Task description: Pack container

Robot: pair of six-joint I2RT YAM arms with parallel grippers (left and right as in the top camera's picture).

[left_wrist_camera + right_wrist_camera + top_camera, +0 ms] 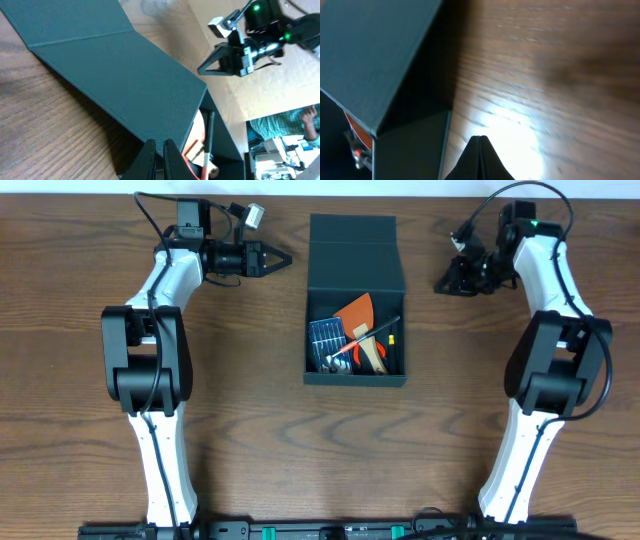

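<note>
Dark teal-grey matte rectangular container (355,378) sits mid-surface toward the far edge, its flap lid (352,240) thrown back and hand tools (355,345) inside. It looks like stiff, light board with a slightly grippy skin, so the lid's free far edge seems the place to take hold. Left jaws and right jaws, flanking it well apart, are empty, the left slightly open and the right closed tight.

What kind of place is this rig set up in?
Likely a lab or workshop: a wood-grain table, the open container holding hand tools, and a person in a plaid shirt in the background.
</note>
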